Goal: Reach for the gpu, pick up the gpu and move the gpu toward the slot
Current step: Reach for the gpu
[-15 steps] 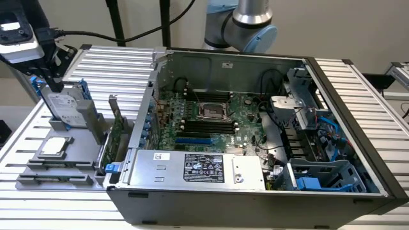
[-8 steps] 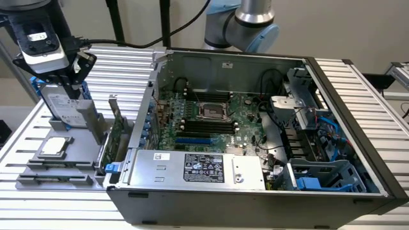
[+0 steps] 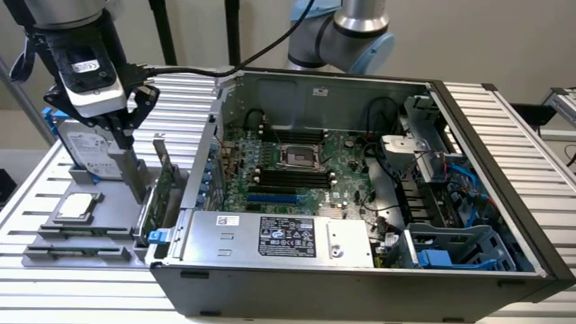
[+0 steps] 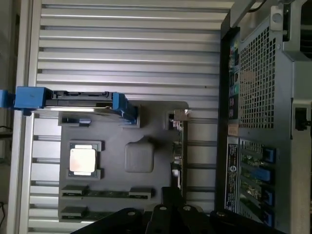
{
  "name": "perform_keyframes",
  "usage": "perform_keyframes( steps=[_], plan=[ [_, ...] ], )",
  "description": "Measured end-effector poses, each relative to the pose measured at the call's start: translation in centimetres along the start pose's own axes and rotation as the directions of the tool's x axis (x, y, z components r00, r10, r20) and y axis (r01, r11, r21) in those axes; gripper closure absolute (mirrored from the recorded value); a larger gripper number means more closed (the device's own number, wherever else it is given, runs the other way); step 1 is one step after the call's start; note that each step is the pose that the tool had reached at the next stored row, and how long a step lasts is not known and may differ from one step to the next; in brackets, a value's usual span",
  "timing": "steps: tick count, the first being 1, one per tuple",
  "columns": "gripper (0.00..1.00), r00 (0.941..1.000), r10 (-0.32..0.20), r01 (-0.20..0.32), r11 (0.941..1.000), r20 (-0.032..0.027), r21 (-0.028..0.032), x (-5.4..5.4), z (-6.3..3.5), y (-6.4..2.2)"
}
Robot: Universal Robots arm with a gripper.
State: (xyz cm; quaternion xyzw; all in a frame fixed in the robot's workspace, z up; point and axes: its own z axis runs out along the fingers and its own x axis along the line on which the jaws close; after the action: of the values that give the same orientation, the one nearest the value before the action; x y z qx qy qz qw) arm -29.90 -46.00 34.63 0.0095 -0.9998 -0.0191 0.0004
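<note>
Aluminium slatted table point(image 3: 531, 128); pincer point(image 3: 136, 194) just beside upright gpu point(image 3: 163, 181), grip state cannot tell.

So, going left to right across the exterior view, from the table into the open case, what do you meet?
cpu chip → gpu → motherboard → drive cage

Silver-and-blue arm point(image 3: 347, 30), black gripper point(image 3: 133, 179)
</note>
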Motion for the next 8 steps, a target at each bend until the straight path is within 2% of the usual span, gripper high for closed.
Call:
perform_keyframes(
  steps=[4,8],
  plan=[
    [0.89,1.0,0.0,0.0,1.0,-0.0021,0.0,-0.96,0.2,-0.88],
    [0.89,1.0,0.0,0.0,1.0,-0.0033,-0.0001,-0.97,0.19,-0.89]
  ],
)
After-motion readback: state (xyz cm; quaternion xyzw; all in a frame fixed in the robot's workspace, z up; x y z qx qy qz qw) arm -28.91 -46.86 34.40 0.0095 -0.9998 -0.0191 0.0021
